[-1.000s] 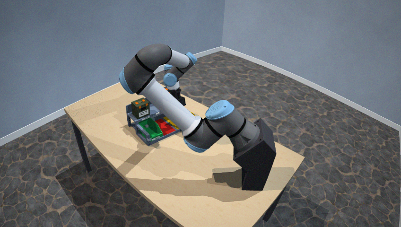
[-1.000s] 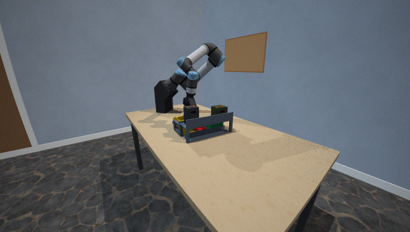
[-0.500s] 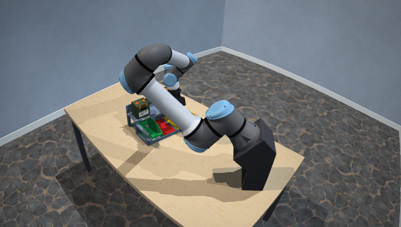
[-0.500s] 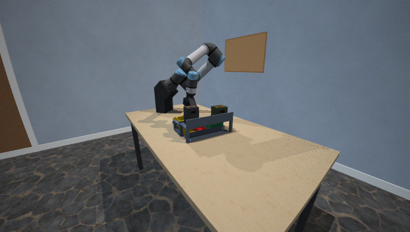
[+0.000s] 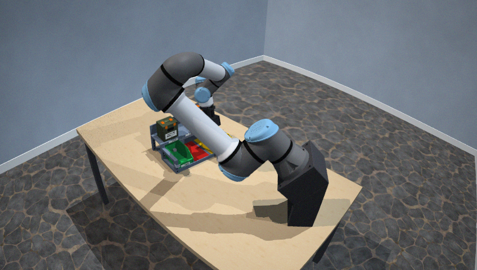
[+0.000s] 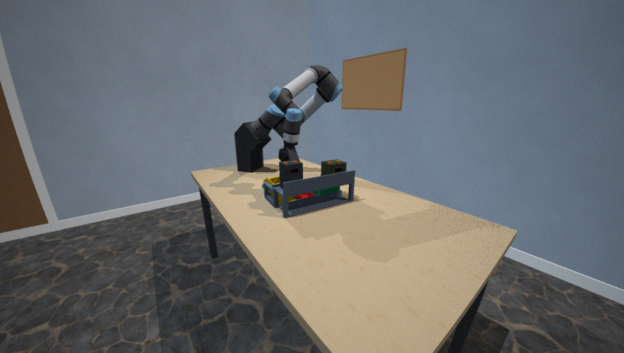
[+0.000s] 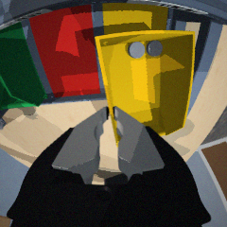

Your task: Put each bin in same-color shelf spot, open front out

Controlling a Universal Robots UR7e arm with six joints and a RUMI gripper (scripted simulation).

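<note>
The wrist view is showing the yellow bin (image 5: pixel 229 135) (image 6: pixel 273 180) (image 7: pixel 151 85) at the front of the shelf (image 5: pixel 197 163) (image 6: pixel 319 181) (image 7: pixel 71 100), with its long axis running from the robot's side towards the shelf, a little turned. Its far end is reaching over the yellow mark (image 6: pixel 286 198) (image 7: pixel 128 16), while its near end is staying outside the front lip. In the exterior view the bin is lying tilted, but which end is having the open front, I cannot tell surely. Two grey round parts (image 7: pixel 146 49) are resting inside, side by side, close to the far end. The fingers (image 5: pixel 216 120) (image 6: pixel 293 155) are standing narrow and are pinching the bin's side wall. The green bin (image 5: pixel 179 150) (image 6: pixel 328 190) (image 7: pixel 19 71) is sitting in the shelf, its long axis pointing from back to front. Between it and the yellow mark, the red mark (image 5: pixel 197 152) (image 6: pixel 304 195) (image 7: pixel 68 61) is showing uncovered. The bench (image 5: pixel 217 200) (image 6: pixel 394 284) (image 7: pixel 57 118) is carrying the shelf, and an olive box (image 5: pixel 167 128) (image 6: pixel 333 168) is standing on the upper board.
</note>
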